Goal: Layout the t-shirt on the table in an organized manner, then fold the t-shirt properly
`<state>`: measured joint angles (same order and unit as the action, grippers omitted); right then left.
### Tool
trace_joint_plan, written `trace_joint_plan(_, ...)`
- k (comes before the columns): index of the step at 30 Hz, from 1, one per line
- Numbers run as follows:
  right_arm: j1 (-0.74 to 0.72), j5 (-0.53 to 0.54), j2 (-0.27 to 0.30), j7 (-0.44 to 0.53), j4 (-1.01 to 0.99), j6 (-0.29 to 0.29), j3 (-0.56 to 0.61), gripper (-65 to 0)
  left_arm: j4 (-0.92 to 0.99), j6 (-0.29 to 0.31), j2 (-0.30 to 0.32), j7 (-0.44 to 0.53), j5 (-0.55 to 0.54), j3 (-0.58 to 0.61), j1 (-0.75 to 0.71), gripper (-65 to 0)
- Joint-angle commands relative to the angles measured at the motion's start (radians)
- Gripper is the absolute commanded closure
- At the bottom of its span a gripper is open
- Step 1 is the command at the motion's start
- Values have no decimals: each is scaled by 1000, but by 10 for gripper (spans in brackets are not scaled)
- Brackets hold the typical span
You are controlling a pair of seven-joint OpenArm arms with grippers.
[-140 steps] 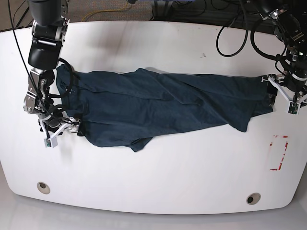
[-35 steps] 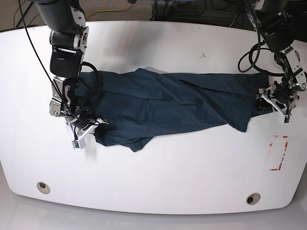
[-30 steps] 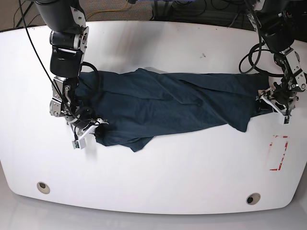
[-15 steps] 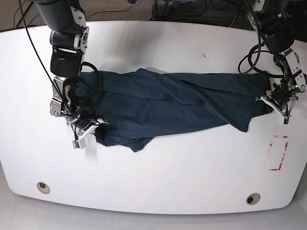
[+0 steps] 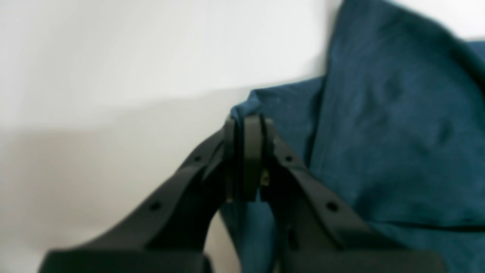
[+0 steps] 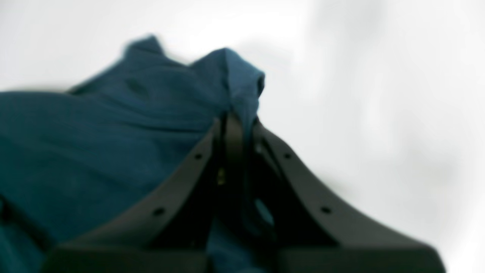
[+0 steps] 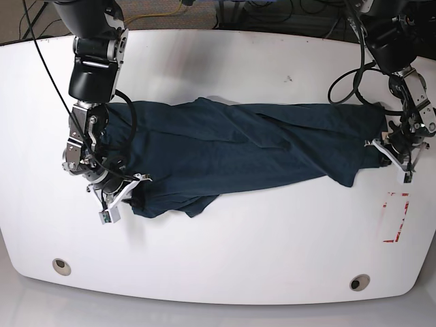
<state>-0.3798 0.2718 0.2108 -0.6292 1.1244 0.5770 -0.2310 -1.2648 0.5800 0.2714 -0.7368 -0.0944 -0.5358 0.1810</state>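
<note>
The dark teal t-shirt [image 7: 238,150] lies stretched in a wrinkled band across the white table [image 7: 238,252], from side to side. On the right of the base view, my left gripper [image 7: 391,148] is shut on the shirt's end. The left wrist view shows its fingers pressed together [image 5: 245,125] with a small fold of t-shirt [image 5: 398,113] pinched at the tips. On the left of the base view, my right gripper [image 7: 128,189] is shut on the shirt's lower corner. In the right wrist view a bunch of t-shirt [image 6: 94,144] rises between the closed fingers of that gripper [image 6: 235,121].
A red tape rectangle [image 7: 396,216] marks the table near its right edge, below my left gripper. Two round grommet holes [image 7: 61,266] [image 7: 359,282] sit near the front edge. Black cables [image 7: 340,41] loop at the back right. A dark speck [image 7: 289,78] shows behind the shirt.
My left gripper has shut on the shirt's right end. My right arm has shifted slightly toward the front left, drawing the shirt's lower corner with it.
</note>
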Motion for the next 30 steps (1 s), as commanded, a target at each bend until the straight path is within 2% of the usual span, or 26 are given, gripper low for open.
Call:
trace_joint_plan(1, -20, 16, 17, -4, 95, 2, -5, -2, -83, -4, 21, 6, -14, 0, 27, 0)
trace_joint_plan(10, -17, 16, 34, -111, 308, 1, -32, -2, -296, -4, 21, -19, -14, 39, 48, 0)
trace_joint_plan(14, -43, 16, 40, -125, 368, 1, -38, -2, -396, -4, 24, -86, -14, 64, 96, 0)
trace_joint_plan(19, -117, 16, 77, -154, 409, 1, -37, -2, -487, -2, 22, -165, -14, 67, 226, 0)
trace_joint_plan(25, -279, 16, 105, -215, 412, 2, -38, -2, -502, -2, 30, -252, -14, 127, 446, 0)
trace_joint_plan(30, -417, 17, 160, -252, 411, 22, -34, -2, -504, -2, 45, -324, -14, 174, 624, 0)
